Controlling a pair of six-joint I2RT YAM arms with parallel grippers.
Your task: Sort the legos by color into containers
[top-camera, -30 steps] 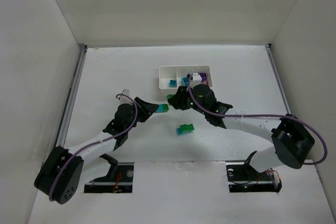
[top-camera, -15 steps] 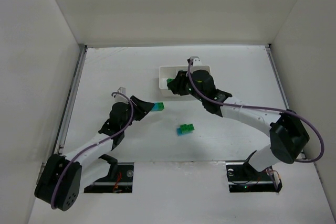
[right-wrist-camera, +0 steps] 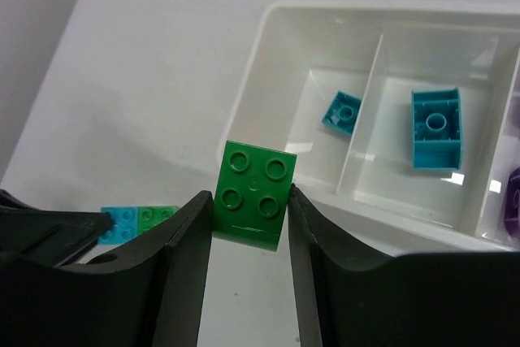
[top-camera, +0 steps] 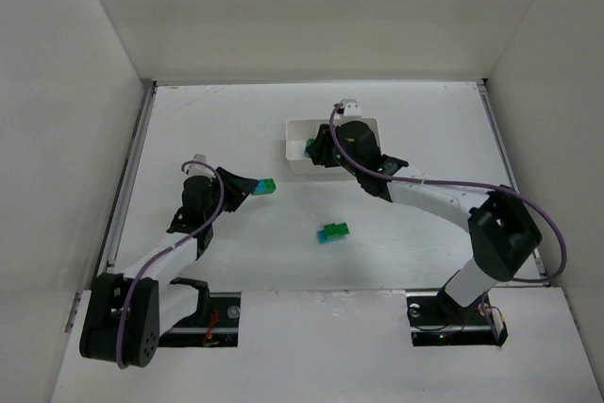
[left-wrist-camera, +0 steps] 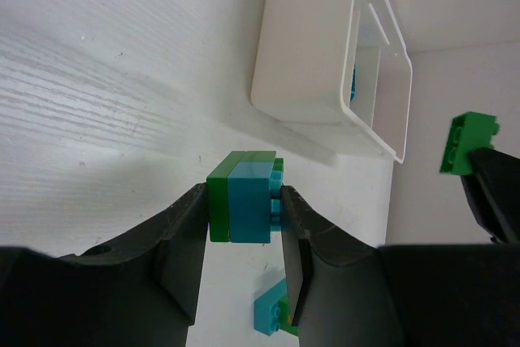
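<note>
My left gripper (top-camera: pixel 257 188) is shut on a green-and-teal clump (top-camera: pixel 268 186), held above the table left of the tray; in the left wrist view the clump (left-wrist-camera: pixel 244 197) sits between the fingers. My right gripper (top-camera: pixel 312 147) is shut on a green brick (right-wrist-camera: pixel 253 193) at the near left corner of the white tray (top-camera: pixel 296 133). The tray (right-wrist-camera: pixel 276 79) holds a small teal brick (right-wrist-camera: pixel 343 113) in its left compartment, a larger teal brick (right-wrist-camera: pixel 436 127) in the middle one and a purple piece (right-wrist-camera: pixel 512 201) in the right one. The green brick also shows in the left wrist view (left-wrist-camera: pixel 469 142).
Another green-and-teal clump (top-camera: pixel 332 232) lies on the table in front of the tray, between the arms; it also shows in the left wrist view (left-wrist-camera: pixel 270 314). White walls enclose the table on three sides.
The two grippers have drawn apart. My right gripper carried the green brick back to the tray's left end. My left gripper moved left with its clump.
</note>
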